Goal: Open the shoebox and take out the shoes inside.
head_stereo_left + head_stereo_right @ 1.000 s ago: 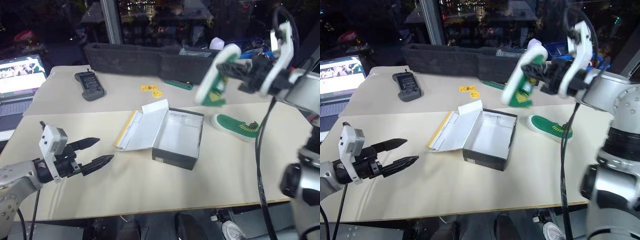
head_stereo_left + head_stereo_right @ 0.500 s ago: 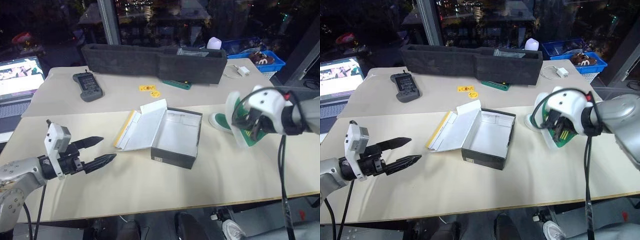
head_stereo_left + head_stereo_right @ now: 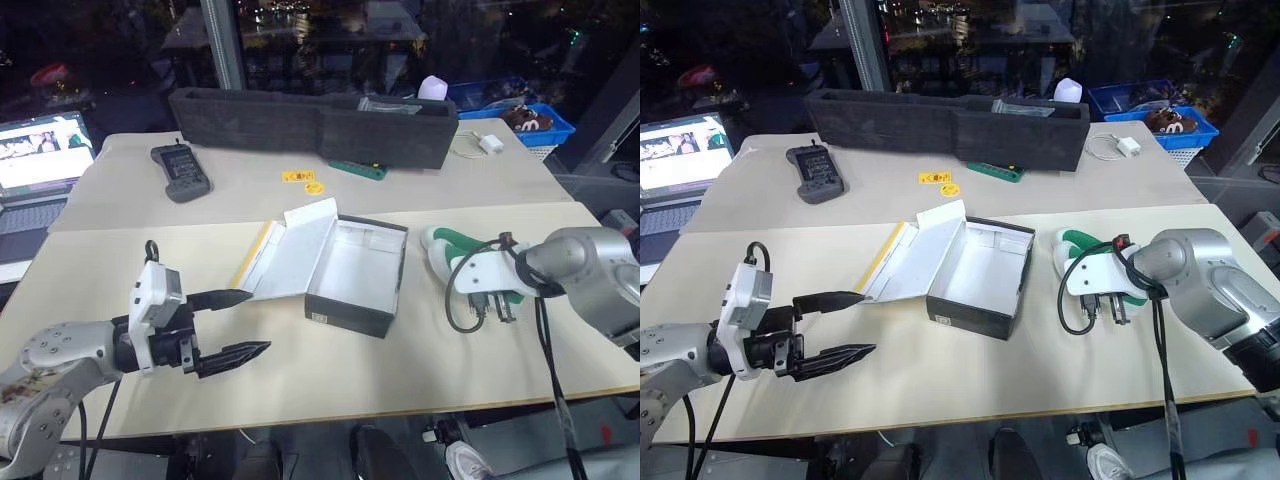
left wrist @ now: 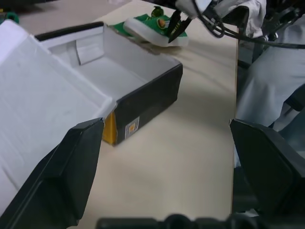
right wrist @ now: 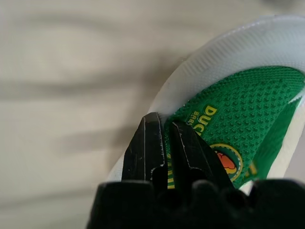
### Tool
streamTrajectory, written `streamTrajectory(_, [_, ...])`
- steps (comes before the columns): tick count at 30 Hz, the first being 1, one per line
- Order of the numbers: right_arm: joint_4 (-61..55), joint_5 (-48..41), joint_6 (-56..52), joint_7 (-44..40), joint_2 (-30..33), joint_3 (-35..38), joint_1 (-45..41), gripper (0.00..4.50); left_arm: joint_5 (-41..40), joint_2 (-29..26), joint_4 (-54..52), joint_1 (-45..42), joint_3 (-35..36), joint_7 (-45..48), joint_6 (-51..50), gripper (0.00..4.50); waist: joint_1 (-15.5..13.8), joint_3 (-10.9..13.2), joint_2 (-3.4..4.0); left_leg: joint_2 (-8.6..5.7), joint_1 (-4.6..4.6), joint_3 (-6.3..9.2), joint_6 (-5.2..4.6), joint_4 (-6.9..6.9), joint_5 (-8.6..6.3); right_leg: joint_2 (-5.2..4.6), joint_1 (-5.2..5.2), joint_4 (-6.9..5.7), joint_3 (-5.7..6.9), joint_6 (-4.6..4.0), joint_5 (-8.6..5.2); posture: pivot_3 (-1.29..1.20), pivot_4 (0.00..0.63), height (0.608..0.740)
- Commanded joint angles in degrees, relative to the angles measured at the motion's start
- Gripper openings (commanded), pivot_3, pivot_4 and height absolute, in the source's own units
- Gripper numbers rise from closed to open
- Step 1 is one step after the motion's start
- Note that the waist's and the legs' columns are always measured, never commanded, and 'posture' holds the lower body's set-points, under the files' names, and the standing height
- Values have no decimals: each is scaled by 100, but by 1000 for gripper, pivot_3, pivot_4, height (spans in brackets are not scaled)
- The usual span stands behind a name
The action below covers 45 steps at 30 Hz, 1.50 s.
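Beyond the pale table (image 3: 330,380) I see dark windows, a long black foam tray (image 3: 300,122) at the far edge, a laptop (image 3: 35,160) off to my left and a dark handheld device (image 3: 180,172) beside it. Mid-table sits the shoebox (image 3: 355,270), lid flung open toward my left so its white inside faces up, and the box looks empty. To its right lie the shoes (image 3: 1080,245), green with white soles, resting on the table well clear of the box. My right gripper (image 5: 164,148) is down at them, its black fingers pressed nearly together and pinching the edge of one shoe's green upper by the yellow lettering. My left gripper (image 3: 235,325) hovers over the table in front of the box, jaws spread wide with nothing between them, pointing toward the box's black front wall.
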<state>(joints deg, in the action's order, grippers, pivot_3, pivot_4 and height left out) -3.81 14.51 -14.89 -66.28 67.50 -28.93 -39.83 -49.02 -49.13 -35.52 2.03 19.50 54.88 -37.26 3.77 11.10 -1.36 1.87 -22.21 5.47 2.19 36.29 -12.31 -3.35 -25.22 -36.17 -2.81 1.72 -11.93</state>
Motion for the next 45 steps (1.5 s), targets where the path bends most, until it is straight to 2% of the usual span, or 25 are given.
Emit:
streamTrajectory(1, [-20, 196, 214, -100, -97, 239, 83, 47, 22, -77, -240, -186, -45, -75, 116, 4500, 10, 0, 0, 0, 1, 0, 0, 0, 0, 0, 0, -1, -2, 0, 0, 0, 150, 740])
streamTrajectory(7, [-65, 274, 250, -212, -202, 434, 322, 47, 28, -117, -255, -389, -114, -134, 75, 4500, -7, 0, 0, -2, 4, 0, 0, 6, 0, 0, 7, -3, -3, 2, 2, 0, 150, 740])
streamTrajectory(9, [-55, 267, 175, -205, -256, 513, 354, 830, 35, -110, -261, -440, -162, -169, 68, 4500, -6, 0, 0, -2, 7, 0, 0, 6, 0, 0, 8, -5, -3, 2, 2, 0, 150, 740])
streamTrajectory(10, [-49, 288, 180, -183, -285, 552, 360, 1027, 36, -107, -263, -457, -186, -184, 66, 4500, -5, 0, 0, -2, 9, 0, 0, 6, 0, 1, 10, -5, -3, 2, 2, 0, 150, 740])
streamTrajectory(13, [-174, 191, -3, -167, -371, 831, 325, 2109, 44, -108, -247, -476, -223, -196, 79, 4500, 4, 0, 0, -2, 10, 0, 0, 6, 0, 1, 11, -6, -4, 3, 2, 0, 150, 740])
streamTrajectory(17, [-591, -270, -559, -519, -305, 1359, 269, 2109, 100, -101, -189, -506, -255, -191, 126, 4500, -3, 0, 0, -2, 11, 0, 0, 6, 0, 1, 11, -8, -6, 2, 2, 0, 150, 740])
streamTrajectory(21, [-1235, -1294, -1543, -1212, -51, 2145, 262, 2109, 228, -42, -98, -503, -312, -231, 174, 4500, -27, 0, 0, -2, 11, 0, 0, 7, 0, 1, 13, -7, -6, 2, 2, 0, 150, 740])
streamTrajectory(24, [-1597, -2250, -2670, -1237, -264, 2873, 173, 2109, 343, 118, 34, -460, -233, -490, 197, 4500, -32, 0, 0, -2, 12, 0, 0, 8, 0, 1, 16, -7, -6, 2, 3, 0, 150, 740])
streamTrajectory(27, [-1883, -2621, -3603, -396, -866, 3533, 258, 2109, 859, 590, 272, -488, -143, -1322, 426, 4500, -31, -5, -8, -1, 22, 0, -1, 10, 0, 2, 25, -9, -6, 2, 4, 0, 150, 740])
streamTrajectory(30, [-2288, -2501, -4528, 1253, -2223, 4270, 381, 2109, 1389, 1458, 465, -581, 90, -2706, 607, 4500, -38, -14, -21, 0, 47, 0, -1, 14, -1, 4, 56, -4, -6, 4, 8, 0, 150, 740])
streamTrajectory(33, [-2736, -2187, -4461, 2543, -3298, 4686, 866, 2109, 1897, 2019, 532, -522, 269, -3590, 749, 4500, -126, -16, -25, -2, 55, 3, 0, 24, -1, 4, 76, 0, -6, 9, 13, 0, 150, 740])
streamTrajectory(36, [-2954, -1786, -3939, 3659, -3985, 4772, 1406, 2109, 2293, 2405, 751, -551, 488, -4325, 852, 4500, -198, -16, -25, -7, 49, 3, 3, 27, -3, -1, 75, 5, -7, 11, 16, 0, 150, 740])
streamTrajectory(39, [-3061, -1504, -3188, 4219, -4281, 4592, 1973, 2109, 2586, 2711, 1014, -540, 628, -4727, 1132, 4500, -256, -17, -24, -10, 49, 3, 4, 29, -3, -2, 77, 7, -7, 13, 17, 0, 150, 740])
streamTrajectory(42, [-2868, -848, -2034, 4566, -3974, 4186, 2806, 2109, 2921, 2913, 1447, -323, 645, -4885, 1513, 4500, -278, -19, -20, -11, 55, 3, 4, 29, -4, -3, 82, 10, -7, 14, 17, 0, 150, 740])
streamTrajectory(45, [-2788, -1036, -1679, 4669, -4096, 4348, 3071, 2109, 3033, 2955, 1713, -250, 665, -4861, 1762, 4500, -253, -19, -19, -11, 57, 0, 6, 29, -5, -4, 83, 10, -8, 15, 16, 0, 150, 740])
